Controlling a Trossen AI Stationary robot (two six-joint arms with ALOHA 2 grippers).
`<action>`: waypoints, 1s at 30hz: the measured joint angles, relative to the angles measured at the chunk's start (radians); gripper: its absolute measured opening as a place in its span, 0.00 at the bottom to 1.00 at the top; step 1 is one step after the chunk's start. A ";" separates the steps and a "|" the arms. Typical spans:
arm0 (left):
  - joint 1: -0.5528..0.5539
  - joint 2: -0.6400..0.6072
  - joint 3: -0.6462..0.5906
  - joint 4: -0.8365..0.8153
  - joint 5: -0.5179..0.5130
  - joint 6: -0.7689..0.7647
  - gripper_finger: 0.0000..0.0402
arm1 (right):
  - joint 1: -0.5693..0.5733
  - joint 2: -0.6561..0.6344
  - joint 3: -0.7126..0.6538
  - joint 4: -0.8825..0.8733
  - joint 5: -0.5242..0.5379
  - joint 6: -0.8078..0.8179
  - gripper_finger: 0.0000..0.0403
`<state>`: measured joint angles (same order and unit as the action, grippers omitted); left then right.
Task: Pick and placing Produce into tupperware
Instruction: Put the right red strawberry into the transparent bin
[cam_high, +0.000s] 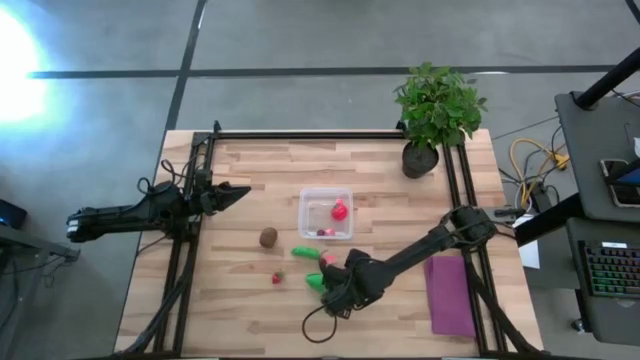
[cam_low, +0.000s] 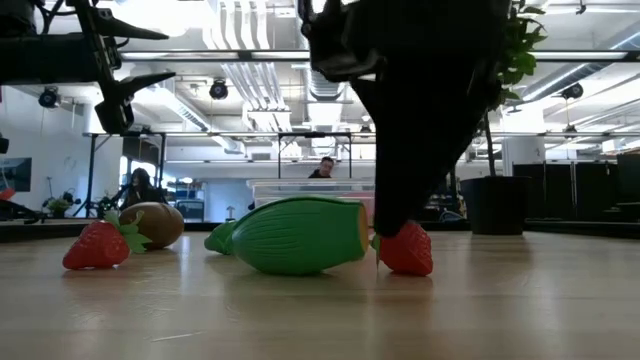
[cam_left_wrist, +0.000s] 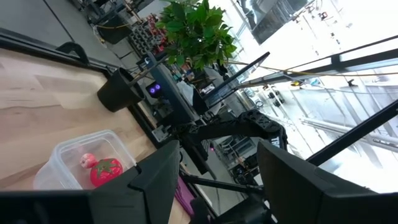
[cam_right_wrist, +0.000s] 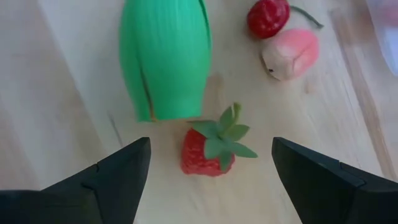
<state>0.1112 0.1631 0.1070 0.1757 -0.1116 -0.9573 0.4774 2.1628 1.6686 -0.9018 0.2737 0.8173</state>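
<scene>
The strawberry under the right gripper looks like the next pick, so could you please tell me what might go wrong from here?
The right gripper is open over the strawberry, which lies right beside the green piece; a closing finger could nudge or catch that piece instead. A cherry and a pink piece lie nearby and might get knocked. The tupperware already holds red produce, so a careless drop could bounce out.

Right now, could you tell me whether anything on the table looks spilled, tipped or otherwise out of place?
Nothing stands out. The clear container sits upright with red fruit inside. The kiwi, a strawberry and green pieces lie loose on the wood, simply waiting. The right tool hovers open over another strawberry; the left tool waits aside.
</scene>
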 joint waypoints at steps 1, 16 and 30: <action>0.000 0.000 0.000 0.000 0.000 0.000 0.50 | 0.000 0.000 -0.007 0.000 0.000 0.008 0.81; 0.000 0.000 0.000 0.000 0.000 0.000 0.50 | 0.007 0.000 -0.052 0.074 -0.014 0.031 0.55; 0.000 0.000 0.000 0.000 0.000 0.000 0.50 | 0.007 0.000 -0.096 0.101 -0.026 0.035 0.51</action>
<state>0.1111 0.1631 0.1070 0.1757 -0.1116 -0.9573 0.4843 2.1624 1.5726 -0.8005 0.2474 0.8527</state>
